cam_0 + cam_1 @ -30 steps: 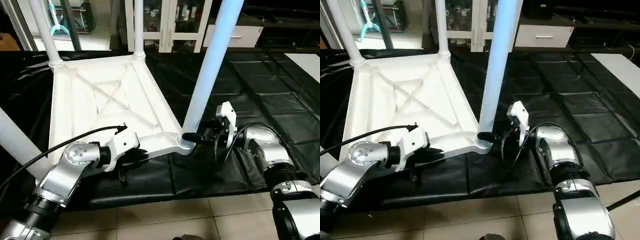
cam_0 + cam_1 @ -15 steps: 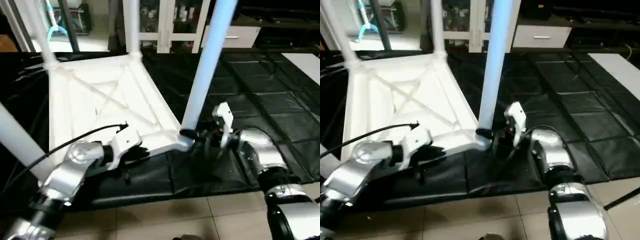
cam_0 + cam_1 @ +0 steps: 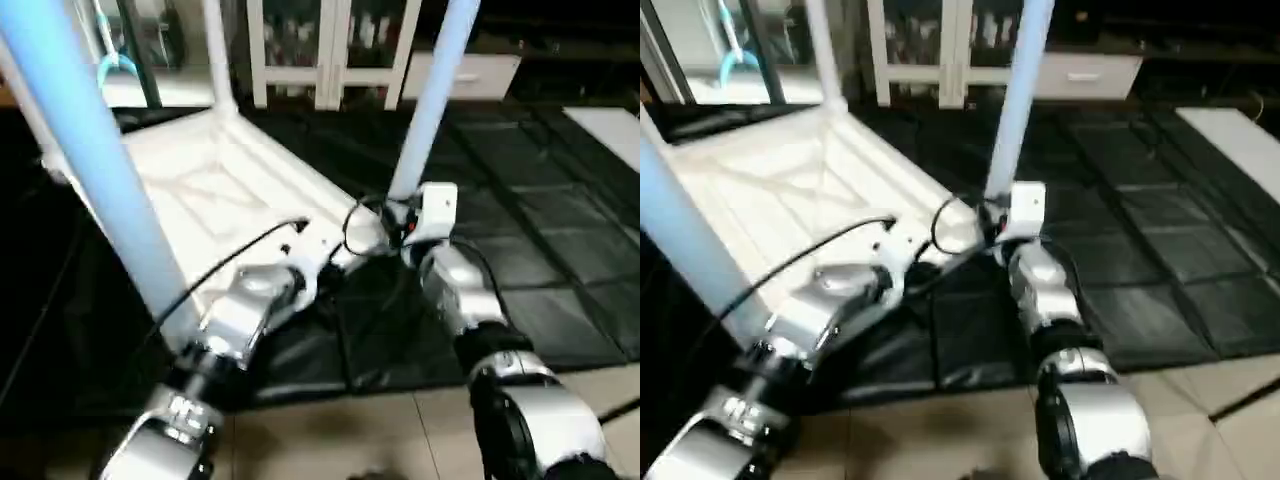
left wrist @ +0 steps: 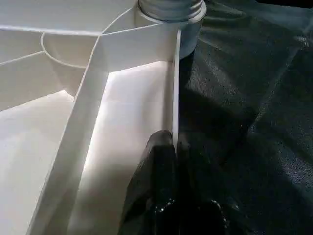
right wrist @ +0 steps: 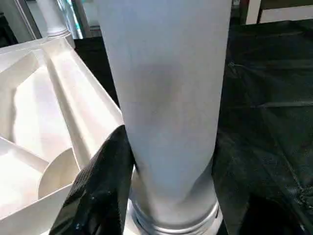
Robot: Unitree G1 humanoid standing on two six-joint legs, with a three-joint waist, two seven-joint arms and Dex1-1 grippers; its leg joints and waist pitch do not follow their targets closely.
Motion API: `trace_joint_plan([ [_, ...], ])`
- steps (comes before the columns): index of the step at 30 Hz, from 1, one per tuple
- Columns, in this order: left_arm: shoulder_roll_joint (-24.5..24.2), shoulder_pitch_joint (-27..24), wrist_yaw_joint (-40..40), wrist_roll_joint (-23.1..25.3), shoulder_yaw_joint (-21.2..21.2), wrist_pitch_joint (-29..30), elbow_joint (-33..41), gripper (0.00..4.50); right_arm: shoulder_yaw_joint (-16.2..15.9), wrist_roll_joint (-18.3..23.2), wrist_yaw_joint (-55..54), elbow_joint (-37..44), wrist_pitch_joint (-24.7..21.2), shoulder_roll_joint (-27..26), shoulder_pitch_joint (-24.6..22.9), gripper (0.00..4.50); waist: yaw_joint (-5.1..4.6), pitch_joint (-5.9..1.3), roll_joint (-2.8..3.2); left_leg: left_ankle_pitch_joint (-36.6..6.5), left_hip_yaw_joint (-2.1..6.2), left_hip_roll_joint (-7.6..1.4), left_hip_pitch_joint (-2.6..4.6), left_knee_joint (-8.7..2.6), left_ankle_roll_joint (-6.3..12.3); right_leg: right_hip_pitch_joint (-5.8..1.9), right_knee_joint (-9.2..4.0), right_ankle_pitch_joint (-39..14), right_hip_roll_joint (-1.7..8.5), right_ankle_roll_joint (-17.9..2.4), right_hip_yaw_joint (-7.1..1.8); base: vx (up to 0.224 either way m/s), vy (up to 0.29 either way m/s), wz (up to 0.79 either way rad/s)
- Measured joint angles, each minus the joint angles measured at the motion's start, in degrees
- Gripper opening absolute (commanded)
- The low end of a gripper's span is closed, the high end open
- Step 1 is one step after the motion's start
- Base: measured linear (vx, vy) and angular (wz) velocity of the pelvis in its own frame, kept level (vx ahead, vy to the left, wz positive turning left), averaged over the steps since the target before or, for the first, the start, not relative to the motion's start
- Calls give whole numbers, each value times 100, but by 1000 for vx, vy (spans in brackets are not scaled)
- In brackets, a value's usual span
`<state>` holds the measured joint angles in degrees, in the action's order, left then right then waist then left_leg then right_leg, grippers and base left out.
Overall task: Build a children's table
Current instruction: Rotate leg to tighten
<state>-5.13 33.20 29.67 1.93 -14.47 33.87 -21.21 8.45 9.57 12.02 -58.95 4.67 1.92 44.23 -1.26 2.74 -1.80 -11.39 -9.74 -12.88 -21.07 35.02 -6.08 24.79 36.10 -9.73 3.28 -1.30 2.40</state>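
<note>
The black mat [image 3: 560, 200] is being used as the work surface on a raised table, and the table top [image 3: 220, 190] is lying on it upside down, ribs upward, toward 10 o'clock in the head view. Four legs are standing in the corner sockets: the near-left leg [image 3: 100, 170] at 9 o'clock, the near-right leg [image 3: 428, 100] at 1 o'clock, a far leg [image 3: 215, 50] at 11 o'clock, and a fourth being cut by the frame edge at 10 o'clock. Assembly is therefore judged to be nearly complete; the seating of the near-right leg, and the turning of the table upright, appear to be what is left.

The right hand [image 5: 166, 196] is being held around the base of the near-right leg just above its grey collar [image 5: 171, 220], one black finger [image 5: 98, 191] pressing the tube; the opposite finger is hidden, so a full clamp cannot be confirmed. The left hand [image 4: 168, 161] is being kept pinched shut on the thin rim wall [image 4: 175, 88] of the top, near the same corner socket [image 4: 166, 29].

Compared with one second ago, both forearms are being seen swung inward, toward the near-right corner, and the top is appearing turned and tilted in the head view, the top itself having shifted.
</note>
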Motion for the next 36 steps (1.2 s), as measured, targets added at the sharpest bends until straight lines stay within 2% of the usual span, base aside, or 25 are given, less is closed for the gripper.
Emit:
trace_joint_plan([
  [26,-1,0,0,2,0,0,0,0,1,0,0,-7,0,-2,4,193,-2,0,0,0,1,0,0,-4,-1,2,-2,-2,0,3,2,0,0,0],
  [27,-1,0,0,2,0,0,0,0,1,0,0,-7,0,-3,4,228,-2,0,0,0,1,0,1,-5,-1,2,-2,-2,0,3,2,0,0,0],
  [28,-21,-3,8,2,0,-4,1,0,16,-3,4,-26,11,-13,19,228,-4,0,0,0,1,0,1,-5,-1,3,-2,-2,0,3,2,0,0,0],
  [30,-934,-411,843,-61,-195,-570,504,0,-230,93,1610,84,21,438,-87,263,-95,1,18,-1,8,0,-1,-20,-1,14,-6,-1,-4,2,4,0,0,0],
  [31,-1469,-703,1331,-166,-193,-976,791,0,-436,164,2651,233,25,705,-217,263,-149,6,26,-1,19,-1,0,-30,-2,19,-7,-1,-9,2,10,0,0,0],
  [32,-2071,-1043,1902,-342,-147,-1445,1080,0,-700,203,3876,465,42,1068,-373,266,-157,12,35,-1,37,-4,-12,-45,-2,25,-14,-5,-12,2,28,0,0,0],
  [34,-2266,-1135,2237,-348,-81,-1699,1138,0,-782,202,4556,522,44,1201,-398,274,-100,21,48,1,38,-8,-10,-45,-1,30,-17,-6,-5,-2,45,0,0,0],
  [35,-2285,-1135,2268,-328,-42,-1731,1135,0,-782,204,4658,549,44,1207,-398,303,-59,32,64,2,11,-13,-13,-42,0,36,-17,-3,5,-6,43,0,0,0],
  [36,-2289,-1135,2293,-327,-41,-1746,1135,0,-779,205,4677,555,44,1210,-398,308,-39,39,75,3,1,-12,-12,-32,1,35,-17,-2,7,-7,33,0,0,0],
])
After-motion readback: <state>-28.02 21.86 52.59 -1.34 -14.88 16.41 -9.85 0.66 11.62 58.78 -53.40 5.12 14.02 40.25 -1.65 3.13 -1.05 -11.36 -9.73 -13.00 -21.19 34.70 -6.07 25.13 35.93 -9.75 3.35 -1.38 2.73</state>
